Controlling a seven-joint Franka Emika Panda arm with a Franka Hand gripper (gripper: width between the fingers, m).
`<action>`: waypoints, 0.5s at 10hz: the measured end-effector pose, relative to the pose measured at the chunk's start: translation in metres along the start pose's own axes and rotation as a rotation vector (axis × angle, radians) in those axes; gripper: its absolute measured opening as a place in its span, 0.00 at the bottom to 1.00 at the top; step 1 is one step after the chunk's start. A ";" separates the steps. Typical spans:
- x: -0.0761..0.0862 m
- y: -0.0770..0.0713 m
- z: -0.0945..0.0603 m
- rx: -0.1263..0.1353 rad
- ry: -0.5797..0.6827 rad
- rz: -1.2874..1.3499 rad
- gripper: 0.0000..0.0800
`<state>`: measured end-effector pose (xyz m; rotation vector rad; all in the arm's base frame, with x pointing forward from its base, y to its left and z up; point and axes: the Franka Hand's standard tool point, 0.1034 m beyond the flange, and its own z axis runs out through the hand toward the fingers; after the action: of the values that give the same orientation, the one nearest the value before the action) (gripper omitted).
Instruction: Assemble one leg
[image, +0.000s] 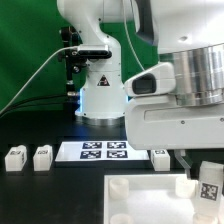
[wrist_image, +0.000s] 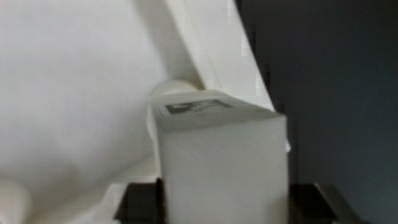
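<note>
My gripper (image: 206, 173) is shut on a leg (image: 210, 187), a small white post with a black-and-white tag on its face, at the exterior view's lower right. It holds the leg at the right edge of the large white panel (image: 150, 200). In the wrist view the leg (wrist_image: 222, 150) fills the space between my two dark fingers (wrist_image: 143, 200), its tagged end pointing at the panel's edge (wrist_image: 205, 50). My gripper (wrist_image: 228, 205) grips it on both sides. I cannot tell whether the leg touches the panel.
Three more legs stand on the black table: two at the exterior view's left (image: 14, 157) (image: 42, 157) and one (image: 160, 157) next to the marker board (image: 95, 151). The robot base (image: 100, 95) stands behind the board.
</note>
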<state>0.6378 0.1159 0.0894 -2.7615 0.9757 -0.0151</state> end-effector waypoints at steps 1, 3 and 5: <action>0.006 0.004 0.000 0.034 -0.006 0.162 0.39; 0.011 0.013 0.001 0.101 -0.041 0.495 0.39; 0.009 0.014 0.000 0.108 -0.065 0.698 0.39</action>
<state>0.6365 0.0999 0.0859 -2.1713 1.7903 0.1255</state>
